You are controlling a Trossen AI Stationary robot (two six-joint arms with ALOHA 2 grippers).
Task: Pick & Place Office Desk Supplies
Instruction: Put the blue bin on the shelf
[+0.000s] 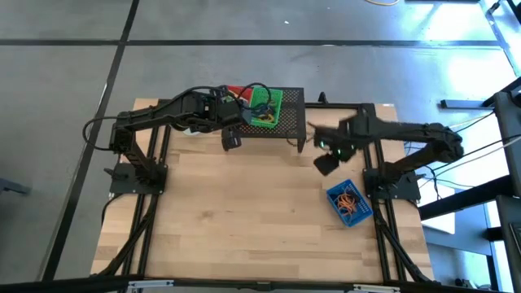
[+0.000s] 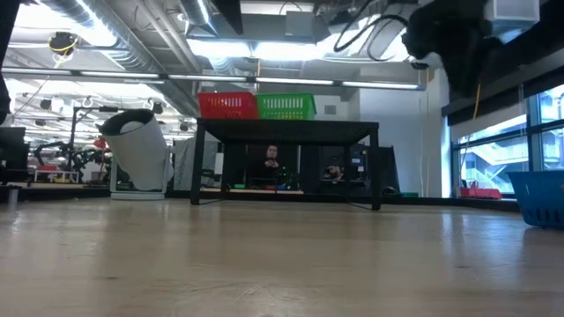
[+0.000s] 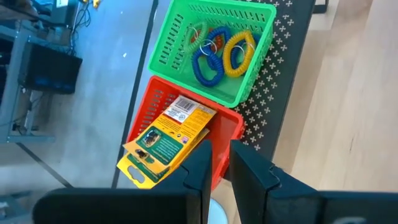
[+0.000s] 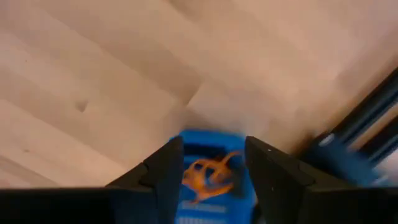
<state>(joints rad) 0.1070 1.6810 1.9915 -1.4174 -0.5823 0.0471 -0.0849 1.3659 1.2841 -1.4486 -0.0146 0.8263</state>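
Note:
On a black perforated stand [image 1: 286, 130] at the table's far edge sit a green bin [image 3: 214, 50] holding blue, yellow and green loops [image 3: 217, 53] and a red bin [image 3: 227, 124] with yellow printed packets [image 3: 168, 143] sticking out over its rim. My left gripper [image 3: 220, 171] hovers above the red bin's near side, its fingers almost together with nothing between them. My right gripper [image 1: 326, 163] hangs open over the table's right part, pointing down. Its wrist view is blurred and shows the blue bin [image 4: 211, 174] with orange loops [image 4: 208, 174] between its fingers, with nothing held.
The blue bin [image 1: 350, 203] stands on the table by the right arm's base. A white slanted pen holder stands at the far left near the stand, under the left arm. The wooden table [image 1: 244, 220] spreads bare toward its near edge.

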